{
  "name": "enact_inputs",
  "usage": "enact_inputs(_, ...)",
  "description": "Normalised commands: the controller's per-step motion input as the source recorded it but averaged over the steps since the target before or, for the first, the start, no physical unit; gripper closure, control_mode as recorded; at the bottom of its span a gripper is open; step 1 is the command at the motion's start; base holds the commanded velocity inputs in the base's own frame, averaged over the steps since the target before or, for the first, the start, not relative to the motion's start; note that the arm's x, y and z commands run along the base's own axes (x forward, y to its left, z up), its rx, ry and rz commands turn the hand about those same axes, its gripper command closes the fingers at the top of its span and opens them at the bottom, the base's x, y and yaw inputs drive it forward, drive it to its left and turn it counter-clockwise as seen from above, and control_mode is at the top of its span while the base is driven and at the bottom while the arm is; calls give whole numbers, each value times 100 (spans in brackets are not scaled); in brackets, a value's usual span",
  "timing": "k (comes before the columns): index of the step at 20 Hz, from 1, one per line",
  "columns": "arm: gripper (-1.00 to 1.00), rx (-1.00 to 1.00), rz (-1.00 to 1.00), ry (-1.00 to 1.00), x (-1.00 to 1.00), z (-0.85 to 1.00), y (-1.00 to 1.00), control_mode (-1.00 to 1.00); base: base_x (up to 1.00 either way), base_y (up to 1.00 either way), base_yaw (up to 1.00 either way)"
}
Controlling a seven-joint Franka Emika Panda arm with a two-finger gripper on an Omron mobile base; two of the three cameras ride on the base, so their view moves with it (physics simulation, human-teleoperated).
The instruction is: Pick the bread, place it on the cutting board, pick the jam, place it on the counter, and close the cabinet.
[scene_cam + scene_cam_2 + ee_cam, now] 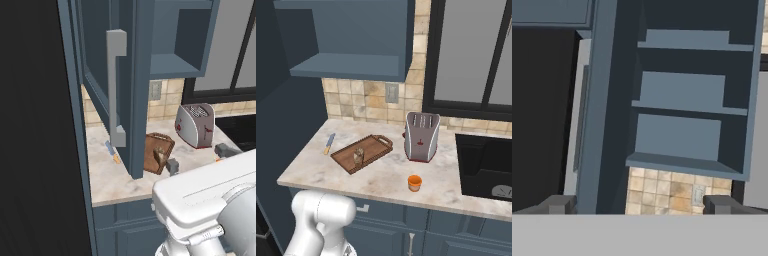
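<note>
The cabinet hangs open and its empty shelves face the hand. Its door swings out over the counter, with the long grey handle toward me. The tan bread lies on the dark-brown cutting board, also seen past the door as the bread on the board. The orange jam stands on the counter in front of the toaster. My gripper is open and holds nothing, to the right of the door's edge; its fingertips stand wide apart.
A silver toaster stands right of the board, and a small knife lies left of it. A dark sink sits at the far right under a black-framed window. A tall dark wall closes off the left.
</note>
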Motion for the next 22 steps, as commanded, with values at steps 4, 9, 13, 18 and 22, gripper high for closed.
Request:
enact_inputs(4,-100,0,1,0,13,0,7,-100,0,0,0)
enact_inputs(9,-100,0,4,0,20,0,5,-100,0,0,0)
enact_inputs(13,-100,0,4,-1,14,-3,10,-100,0,0,0)
enact_inputs(18,-100,0,3,-1,11,-8,16,-100,0,0,0)
enact_inputs(22,-100,0,0,0,14,-10,18,-100,0,0,0)
